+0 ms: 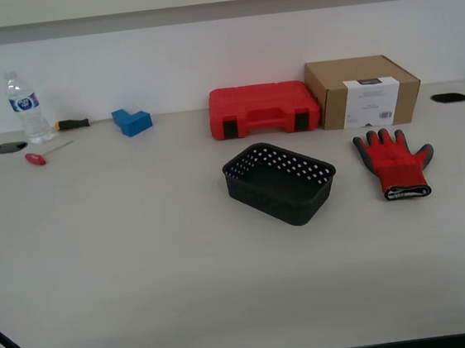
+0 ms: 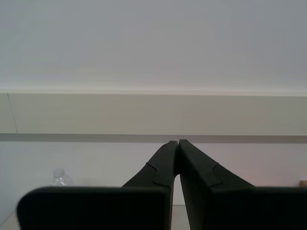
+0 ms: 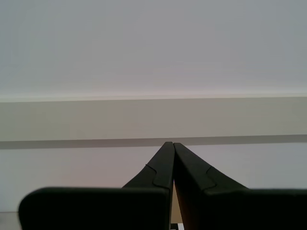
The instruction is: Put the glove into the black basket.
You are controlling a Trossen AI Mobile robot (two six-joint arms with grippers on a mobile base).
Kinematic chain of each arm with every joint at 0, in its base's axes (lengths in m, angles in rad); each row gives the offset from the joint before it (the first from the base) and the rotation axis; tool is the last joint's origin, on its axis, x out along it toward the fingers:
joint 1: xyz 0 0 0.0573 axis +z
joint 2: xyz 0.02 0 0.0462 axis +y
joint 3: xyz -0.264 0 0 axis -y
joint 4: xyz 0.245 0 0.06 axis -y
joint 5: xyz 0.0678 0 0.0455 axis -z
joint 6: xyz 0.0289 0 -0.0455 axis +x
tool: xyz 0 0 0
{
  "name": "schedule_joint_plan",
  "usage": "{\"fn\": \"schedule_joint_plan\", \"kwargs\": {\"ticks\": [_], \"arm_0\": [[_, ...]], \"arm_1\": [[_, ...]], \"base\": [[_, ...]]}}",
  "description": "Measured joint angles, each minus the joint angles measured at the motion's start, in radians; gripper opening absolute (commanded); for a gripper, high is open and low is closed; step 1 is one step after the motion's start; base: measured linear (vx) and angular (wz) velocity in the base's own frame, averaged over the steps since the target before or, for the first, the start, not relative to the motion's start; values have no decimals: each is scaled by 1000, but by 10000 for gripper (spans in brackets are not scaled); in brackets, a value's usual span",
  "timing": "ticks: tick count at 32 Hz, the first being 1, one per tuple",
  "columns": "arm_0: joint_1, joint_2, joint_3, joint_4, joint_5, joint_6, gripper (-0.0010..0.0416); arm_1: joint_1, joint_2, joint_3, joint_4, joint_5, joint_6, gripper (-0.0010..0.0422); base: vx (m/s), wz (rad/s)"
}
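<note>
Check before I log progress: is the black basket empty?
Empty: only its bare floor shows inside the black basket; the glove lies flat beside it.

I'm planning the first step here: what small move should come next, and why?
Probably open a claw and bring it toward the glove. It lies flat on the table, beside the empty black basket, and my first claw and second claw are both shut, facing the wall.
</note>
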Motion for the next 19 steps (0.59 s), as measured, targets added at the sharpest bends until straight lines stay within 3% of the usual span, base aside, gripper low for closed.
{"fn": "schedule_joint_plan", "kwargs": {"ticks": [19], "arm_0": [[0,0,0,0,0,0,1]], "arm_1": [[0,0,0,-7,-5,0,0]], "base": [[0,0]]}}
